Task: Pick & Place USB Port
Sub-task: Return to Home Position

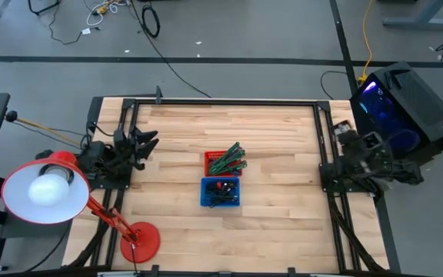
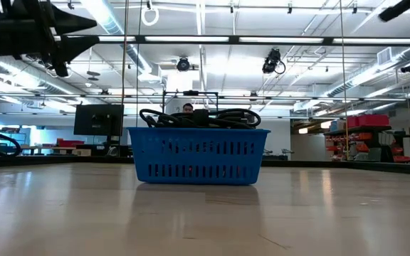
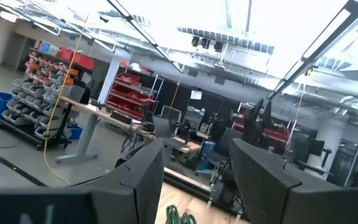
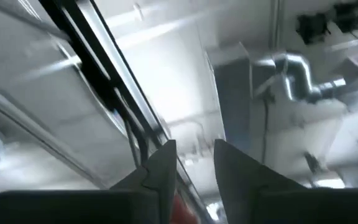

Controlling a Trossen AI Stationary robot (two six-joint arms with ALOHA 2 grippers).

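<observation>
From above, the red bin point(image 1: 208, 158) sits near the middle of the tabletop point(image 1: 283, 208), with green charger cables point(image 1: 229, 159) heaped in it and poking out toward 1 o'clock. The blue bin point(image 1: 204, 192) is just beside it at 6 o'clock, with black charger cables point(image 1: 221, 194) inside. The left arm point(image 1: 106, 161) is folded at the 9 o'clock edge; its left pincer point(image 1: 143, 146) has the fingers spread and holds nothing. The right arm point(image 1: 364, 161) is folded at the 3 o'clock edge. A red lamp point(image 1: 44, 188) stands at 8 o'clock.

At tabletop height, the blue bin fills the middle, the black cables looping above its rim. The left arm hangs dark at 10 o'clock.

Past the left wrist, the fingers stand apart and the room shows between them.

Past the right wrist, the right pincer point(image 4: 194, 152) points at the ceiling, fingers a little apart and empty
</observation>
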